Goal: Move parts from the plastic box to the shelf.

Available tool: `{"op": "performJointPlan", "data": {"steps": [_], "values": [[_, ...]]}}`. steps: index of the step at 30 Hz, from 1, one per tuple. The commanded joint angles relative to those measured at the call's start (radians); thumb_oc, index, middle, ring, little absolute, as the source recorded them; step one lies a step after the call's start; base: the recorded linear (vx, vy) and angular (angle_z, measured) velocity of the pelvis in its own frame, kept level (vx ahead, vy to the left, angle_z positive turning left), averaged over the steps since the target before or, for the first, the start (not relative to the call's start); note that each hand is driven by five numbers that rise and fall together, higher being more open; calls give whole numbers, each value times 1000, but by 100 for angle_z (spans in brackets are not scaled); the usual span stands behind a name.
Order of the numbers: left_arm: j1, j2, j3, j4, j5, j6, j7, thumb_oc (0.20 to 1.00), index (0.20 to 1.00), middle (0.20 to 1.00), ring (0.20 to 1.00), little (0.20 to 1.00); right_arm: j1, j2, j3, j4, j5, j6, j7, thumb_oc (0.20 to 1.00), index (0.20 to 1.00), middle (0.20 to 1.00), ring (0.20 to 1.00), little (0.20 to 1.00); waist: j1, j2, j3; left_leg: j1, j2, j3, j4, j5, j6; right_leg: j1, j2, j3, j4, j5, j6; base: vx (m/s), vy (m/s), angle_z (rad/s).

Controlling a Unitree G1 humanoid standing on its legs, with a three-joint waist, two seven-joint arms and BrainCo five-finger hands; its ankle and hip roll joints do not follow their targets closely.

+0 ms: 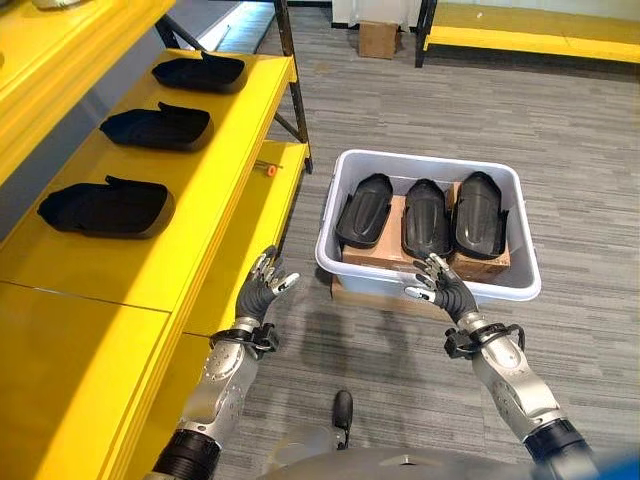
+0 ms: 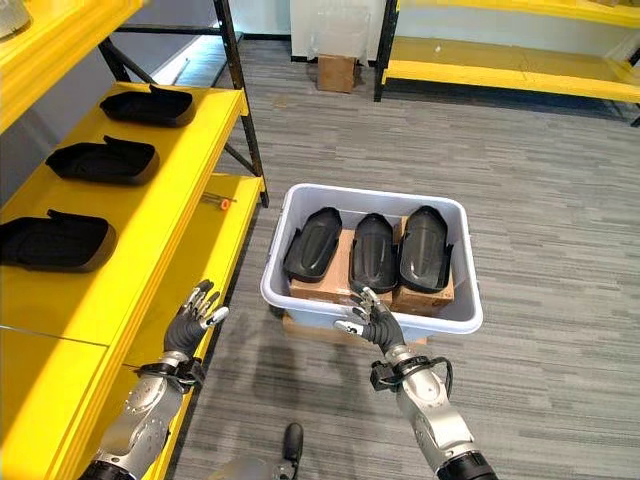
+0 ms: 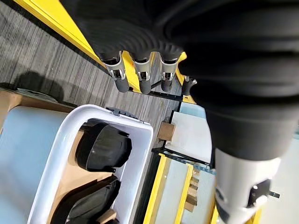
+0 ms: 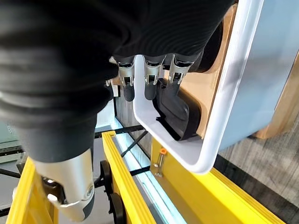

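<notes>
A pale grey plastic box (image 1: pixel 430 160) stands on the carpet and holds three black moulded parts (image 1: pixel 427 218) side by side on cardboard. Three more of these black parts (image 1: pixel 105 208) lie in a row on the yellow shelf (image 1: pixel 215 170) at the left. My right hand (image 1: pixel 443 287) hovers open at the box's near rim, fingers (image 4: pixel 149 79) straight and holding nothing. My left hand (image 1: pixel 262 290) is open too, raised beside the edge of the lower shelf board, left of the box, with straight fingers (image 3: pixel 142 74).
Flat cardboard (image 1: pixel 350 293) sticks out under the box. A small orange piece (image 1: pixel 271 170) lies on the lower shelf board. A black shelf upright (image 1: pixel 290 70) stands beyond the box. A cardboard carton (image 1: pixel 377 38) and another yellow shelf (image 1: pixel 530 40) are at the far back.
</notes>
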Motion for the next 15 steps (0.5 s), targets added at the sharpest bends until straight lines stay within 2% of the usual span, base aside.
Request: {"op": "performJointPlan", "data": {"steps": [1, 2, 3, 4, 5, 6, 7, 9, 11, 12, 15], "values": [[-13, 41, 30, -60, 57, -41, 0, 1000, 1000, 1000, 1000, 1000, -6, 21, -3, -26, -31, -41, -1, 1000, 1000, 1000, 1000, 1000, -15, 4, 18, 19, 32, -10, 42, -49, -29, -57, -25, -49, 43, 222, -26, 210, 195, 60], [-12, 41, 31, -57, 56, -39, -4, 1000, 1000, 1000, 1000, 1000, -9, 23, -2, -31, -31, -41, -5, 1000, 1000, 1000, 1000, 1000, -25, 9, 23, 52, 33, -16, 26, -55, -34, -73, -37, -79, -19, 179, -43, 242, 58, 37], [-6, 40, 36, -59, 49, -41, -8, 1000, 1000, 1000, 1000, 1000, -19, 23, -3, -35, -28, -47, -6, 1000, 1000, 1000, 1000, 1000, -20, 9, 31, 67, 43, -9, 21, -70, -47, -95, -80, -118, -154, 161, -46, 190, -65, -19], [-3, 38, 39, -56, 46, -43, -7, 1000, 1000, 1000, 1000, 1000, -25, 21, -2, -35, -31, -48, -9, 1000, 1000, 1000, 1000, 1000, -24, 8, 40, 73, 46, -10, 27, -81, -53, -93, -91, -127, -210, 177, -41, 166, -116, -15], [3, 38, 45, -56, 45, -42, -8, 1000, 1000, 1000, 1000, 1000, -29, 16, -1, -36, -46, -43, -11, 1000, 1000, 1000, 1000, 1000, -26, -2, 51, 88, 44, -4, 36, -100, -62, -98, -132, -143, -301, 240, -19, 148, -114, 3], [5, 37, 48, -55, 44, -42, -9, 1000, 1000, 1000, 1000, 1000, -30, 15, 1, -37, -49, -39, -9, 1000, 1000, 1000, 1000, 1000, -26, -10, 52, 101, 43, 0, 35, -111, -67, -96, -146, -149, -355, 267, -7, 216, -178, 10], [11, 32, 43, -44, 57, -39, -17, 1000, 1000, 1000, 1000, 1000, -18, 11, -3, -50, -55, -37, -5, 1000, 1000, 1000, 1000, 1000, -35, -29, 42, 119, 37, -4, 33, -132, -77, -73, -142, -123, -405, 279, 2, 187, -171, 22], [16, 20, 36, -31, 61, -40, -16, 1000, 1000, 1000, 1000, 1000, -9, 3, -7, -61, -52, -39, -5, 1000, 1000, 1000, 1000, 1000, -36, -42, 18, 121, 46, -4, 29, -138, -90, -36, -135, -139, -448, 287, 2, 169, -224, 58], [29, 15, 40, -30, 47, -37, -18, 1000, 1000, 1000, 1000, 1000, -4, -8, -13, -67, -47, -39, -6, 1000, 1000, 1000, 1000, 1000, -36, -41, -1, 118, 71, -1, 32, -145, -105, -17, -117, -163, -464, 270, -6, 126, -262, 23], [37, 16, 43, -31, 44, -35, -20, 1000, 1000, 1000, 1000, 1000, -6, -14, -18, -65, -52, -39, -5, 1000, 1000, 1000, 1000, 1000, -34, -40, -9, 124, 95, 5, 25, -143, -118, -9, -102, -166, -471, 256, -13, 90, -219, -27], [41, 14, 46, -34, 41, -33, -26, 1000, 1000, 1000, 1000, 1000, -2, -19, -22, -68, -51, -40, -3, 1000, 1000, 1000, 1000, 1000, -33, -37, -17, 135, 126, 10, 13, -138, -134, 3, -82, -162, -478, 237, -24, 83, -171, -25]]}}
